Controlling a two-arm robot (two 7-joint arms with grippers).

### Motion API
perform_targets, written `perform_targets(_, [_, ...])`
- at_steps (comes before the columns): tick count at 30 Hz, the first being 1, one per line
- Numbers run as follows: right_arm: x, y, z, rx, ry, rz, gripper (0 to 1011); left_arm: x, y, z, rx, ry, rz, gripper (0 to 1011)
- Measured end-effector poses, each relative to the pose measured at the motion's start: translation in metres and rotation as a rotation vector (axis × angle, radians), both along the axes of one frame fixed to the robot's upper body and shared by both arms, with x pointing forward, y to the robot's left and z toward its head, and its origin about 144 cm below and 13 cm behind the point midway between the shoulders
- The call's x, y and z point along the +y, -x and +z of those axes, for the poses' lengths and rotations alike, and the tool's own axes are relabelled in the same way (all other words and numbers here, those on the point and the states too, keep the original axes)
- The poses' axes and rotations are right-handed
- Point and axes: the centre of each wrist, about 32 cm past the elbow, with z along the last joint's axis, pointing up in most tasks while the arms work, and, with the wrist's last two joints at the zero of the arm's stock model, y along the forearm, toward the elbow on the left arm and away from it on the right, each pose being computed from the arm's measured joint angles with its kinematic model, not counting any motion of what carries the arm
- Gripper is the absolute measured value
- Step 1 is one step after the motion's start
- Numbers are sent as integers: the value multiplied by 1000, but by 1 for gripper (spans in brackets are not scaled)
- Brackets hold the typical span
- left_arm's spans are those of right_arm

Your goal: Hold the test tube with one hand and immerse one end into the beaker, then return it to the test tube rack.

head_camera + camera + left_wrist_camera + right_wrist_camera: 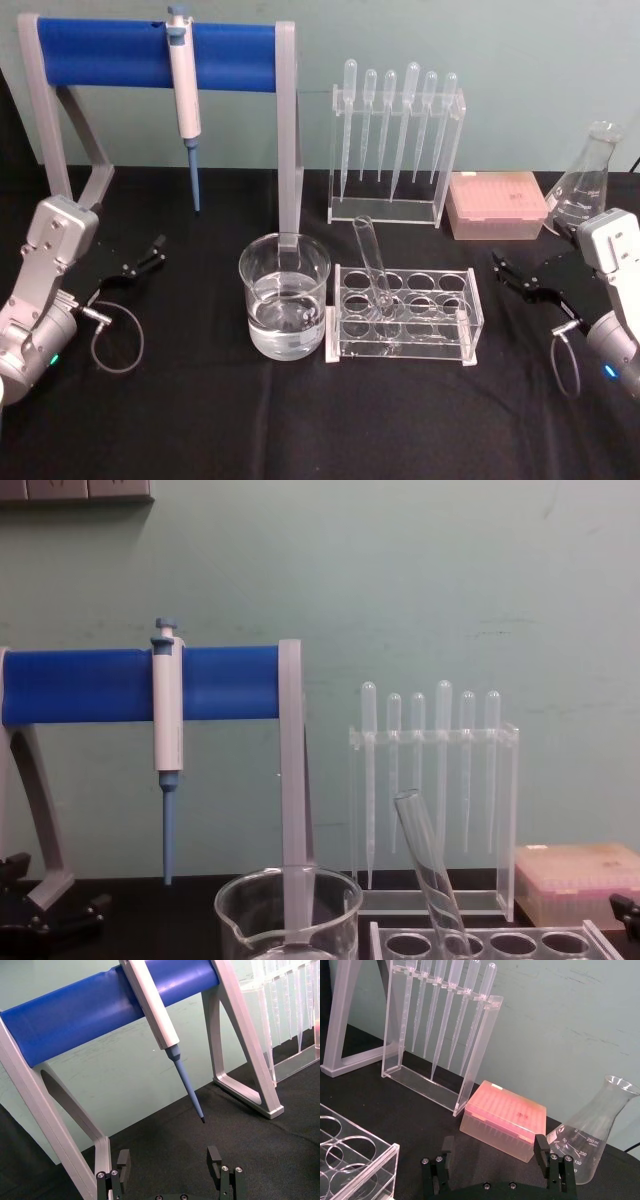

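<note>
Left pincer (148, 256) low at left, jaws apart, right pincer (508, 272) low at right, jaws apart

The left claw (169, 1156), fingers apart, faces the hanging pipettor (149, 1002).

chest view | beaker (290, 902) base cropped | test tube (432, 876) foot cropped

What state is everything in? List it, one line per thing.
test tube: tilted in the test tube rack, rim up, not gripped.
beaker: upright, partly filled with clear liquid.
left gripper: open, empty, parked left.
right gripper: open, empty, parked right.
pipettor: hanging on the blue stand.
pipettes: hanging in their clear stand.
flask: upright.
</note>
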Motion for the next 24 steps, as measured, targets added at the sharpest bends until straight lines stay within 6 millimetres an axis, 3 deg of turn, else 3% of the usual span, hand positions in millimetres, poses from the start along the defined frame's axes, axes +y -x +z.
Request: perform_targets(24, [0,0,0,0,0,0,1002,0,0,0,0,0,0,1000])
